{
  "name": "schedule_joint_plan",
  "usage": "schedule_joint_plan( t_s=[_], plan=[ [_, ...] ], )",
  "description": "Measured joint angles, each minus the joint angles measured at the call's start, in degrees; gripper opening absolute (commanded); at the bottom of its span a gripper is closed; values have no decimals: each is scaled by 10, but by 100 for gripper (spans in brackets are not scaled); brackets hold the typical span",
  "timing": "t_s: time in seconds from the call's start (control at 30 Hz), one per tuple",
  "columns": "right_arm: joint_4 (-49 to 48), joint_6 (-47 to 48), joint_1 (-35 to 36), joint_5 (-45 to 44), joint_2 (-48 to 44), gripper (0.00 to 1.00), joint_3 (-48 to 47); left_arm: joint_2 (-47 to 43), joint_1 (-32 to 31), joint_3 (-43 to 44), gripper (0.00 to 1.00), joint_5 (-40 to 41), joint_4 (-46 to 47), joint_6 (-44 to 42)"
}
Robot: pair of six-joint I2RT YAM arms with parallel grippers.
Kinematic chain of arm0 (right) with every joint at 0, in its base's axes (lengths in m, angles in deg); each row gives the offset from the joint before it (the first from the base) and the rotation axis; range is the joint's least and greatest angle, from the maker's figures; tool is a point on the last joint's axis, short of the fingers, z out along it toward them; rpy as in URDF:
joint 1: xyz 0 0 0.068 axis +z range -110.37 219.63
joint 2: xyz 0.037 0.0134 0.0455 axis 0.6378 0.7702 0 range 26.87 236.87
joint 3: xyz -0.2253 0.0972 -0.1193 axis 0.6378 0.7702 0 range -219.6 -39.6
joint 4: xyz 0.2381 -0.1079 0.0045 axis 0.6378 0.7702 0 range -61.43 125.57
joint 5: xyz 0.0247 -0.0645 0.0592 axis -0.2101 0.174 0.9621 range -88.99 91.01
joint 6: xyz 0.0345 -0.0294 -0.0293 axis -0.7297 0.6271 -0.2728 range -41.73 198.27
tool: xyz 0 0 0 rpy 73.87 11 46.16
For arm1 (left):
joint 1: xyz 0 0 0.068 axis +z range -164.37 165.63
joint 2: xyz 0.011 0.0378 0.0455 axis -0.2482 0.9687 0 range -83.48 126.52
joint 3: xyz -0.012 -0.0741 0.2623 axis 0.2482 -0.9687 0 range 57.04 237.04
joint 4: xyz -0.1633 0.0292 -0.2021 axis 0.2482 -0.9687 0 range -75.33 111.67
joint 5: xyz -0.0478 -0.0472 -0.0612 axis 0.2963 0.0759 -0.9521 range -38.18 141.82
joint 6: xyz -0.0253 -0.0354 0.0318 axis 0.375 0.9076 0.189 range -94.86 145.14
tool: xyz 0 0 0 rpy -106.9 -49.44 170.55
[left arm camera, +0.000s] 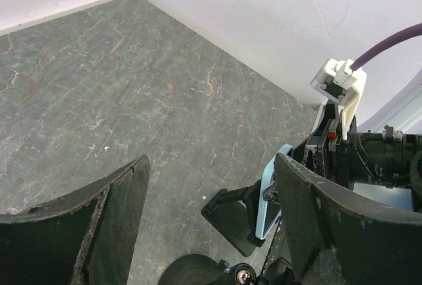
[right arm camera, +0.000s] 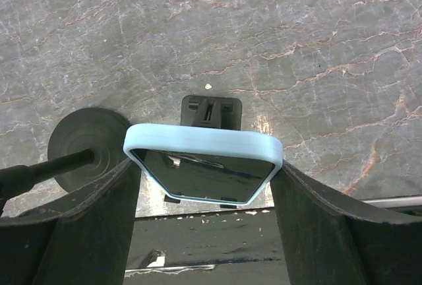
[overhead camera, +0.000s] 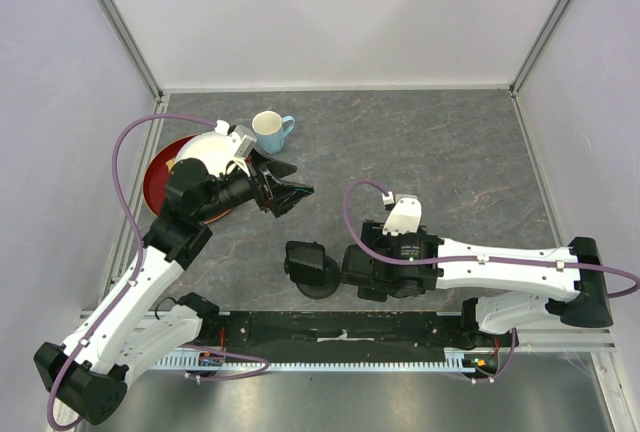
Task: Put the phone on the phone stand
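The phone [right arm camera: 204,150], in a light-blue case with a dark screen, stands tilted on the black phone stand [right arm camera: 211,109]. My right gripper [right arm camera: 206,166] is shut on it, one finger against each side. From the left wrist view the phone [left arm camera: 267,196] leans on the stand's arm and its lower edge sits in the lip above the flat base [left arm camera: 231,225]. In the top view my right gripper [overhead camera: 365,262] covers both. My left gripper [overhead camera: 285,184] hovers open over the table behind them, nothing between its fingers [left arm camera: 125,199].
A black round-based holder [overhead camera: 312,270] stands just left of the phone stand, close to my right gripper. At the back left are a light-blue mug [overhead camera: 268,132] and a white plate [overhead camera: 205,147] on a red plate [overhead camera: 158,180].
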Motion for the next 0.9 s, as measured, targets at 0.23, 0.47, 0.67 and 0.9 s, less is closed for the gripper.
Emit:
schedule_joint_plan(
  t_s=[0.23, 0.47, 0.67, 0.9],
  plan=[
    [-7, 0, -3, -1, 14, 18, 2, 0, 0, 0, 82, 0, 0, 0],
    [-20, 3, -4, -8, 11, 69, 13, 0, 0, 0, 82, 0, -2, 0],
    [-40, 16, -4, -8, -16, 86, 33, 0, -3, 0, 82, 1, -2, 0],
    [-76, 40, -4, 5, -40, 98, 39, 0, -3, 0, 82, 1, -2, 0]
  ],
)
